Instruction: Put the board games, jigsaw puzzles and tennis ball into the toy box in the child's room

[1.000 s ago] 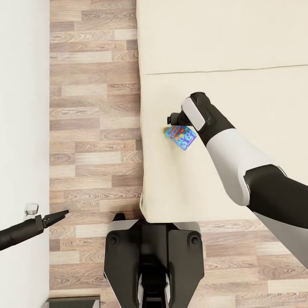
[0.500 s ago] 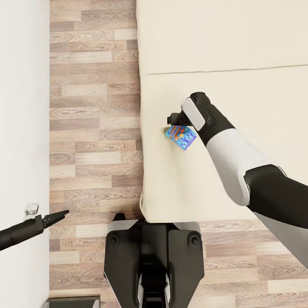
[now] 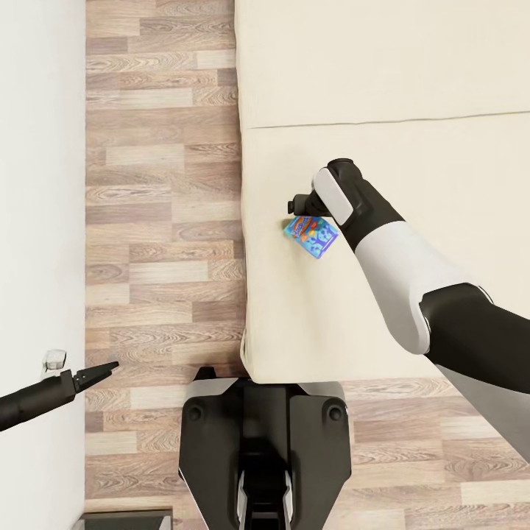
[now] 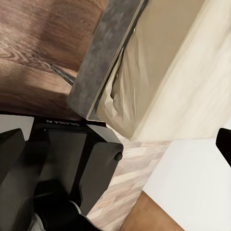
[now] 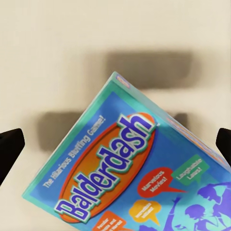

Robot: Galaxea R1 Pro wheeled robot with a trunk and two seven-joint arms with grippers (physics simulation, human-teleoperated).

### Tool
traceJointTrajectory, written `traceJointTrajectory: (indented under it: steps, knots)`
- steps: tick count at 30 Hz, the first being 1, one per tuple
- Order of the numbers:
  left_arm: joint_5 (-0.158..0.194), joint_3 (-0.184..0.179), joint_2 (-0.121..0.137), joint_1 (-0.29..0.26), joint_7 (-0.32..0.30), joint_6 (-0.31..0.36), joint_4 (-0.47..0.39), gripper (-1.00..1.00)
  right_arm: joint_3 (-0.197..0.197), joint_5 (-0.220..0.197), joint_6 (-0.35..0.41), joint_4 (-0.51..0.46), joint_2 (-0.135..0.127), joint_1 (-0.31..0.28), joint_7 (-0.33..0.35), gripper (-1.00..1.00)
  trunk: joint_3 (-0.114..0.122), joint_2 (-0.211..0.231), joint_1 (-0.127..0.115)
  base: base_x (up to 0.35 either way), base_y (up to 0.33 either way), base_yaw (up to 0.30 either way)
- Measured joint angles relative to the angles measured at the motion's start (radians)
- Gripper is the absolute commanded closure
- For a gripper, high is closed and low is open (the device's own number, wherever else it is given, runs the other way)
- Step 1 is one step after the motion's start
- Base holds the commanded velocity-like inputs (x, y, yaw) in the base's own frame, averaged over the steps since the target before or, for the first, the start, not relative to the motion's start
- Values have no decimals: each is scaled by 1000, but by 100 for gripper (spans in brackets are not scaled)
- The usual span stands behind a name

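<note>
A blue Balderdash board game [image 3: 313, 235] lies flat on the cream bed [image 3: 383, 73], close to the bed's left edge. My right gripper [image 3: 300, 203] hangs over the game's far end, mostly hidden under its own wrist. In the right wrist view the game [image 5: 139, 178] lies below the right gripper [image 5: 115, 144], which is open, with one dark fingertip [image 5: 9, 144] at each side and neither touching the box. My left gripper [image 3: 99, 372] is held low at the left over the floor, open and holding nothing.
A strip of wood floor [image 3: 162, 184] runs between the bed and a white wall [image 3: 37, 147] on the left. My base [image 3: 261, 442] stands against the bed's near end. The left wrist view shows the bed corner [image 4: 120, 96] and the base [image 4: 62, 163].
</note>
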Motion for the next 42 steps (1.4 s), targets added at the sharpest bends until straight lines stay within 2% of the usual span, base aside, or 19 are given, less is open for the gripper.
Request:
traceJointTrajectory:
  steps: [12,18,22,42]
  knots:
    - [0,0,0,0,0,0,0,-100,0,0,0,0,0,0,0,-100,0,0,0,0,0,0]
    - [0,-2,-32,6,-6,3,34,-100,-5,-2,1,3,0,17,2,-100,0,0,0,0,0,0]
    - [0,-2,-38,6,-5,3,46,-100,-5,-2,-2,2,0,17,2,-100,0,0,0,0,0,0]
    - [0,-2,-41,6,-5,3,54,-100,-5,-3,-3,1,0,17,2,-100,0,0,0,-73,0,0]
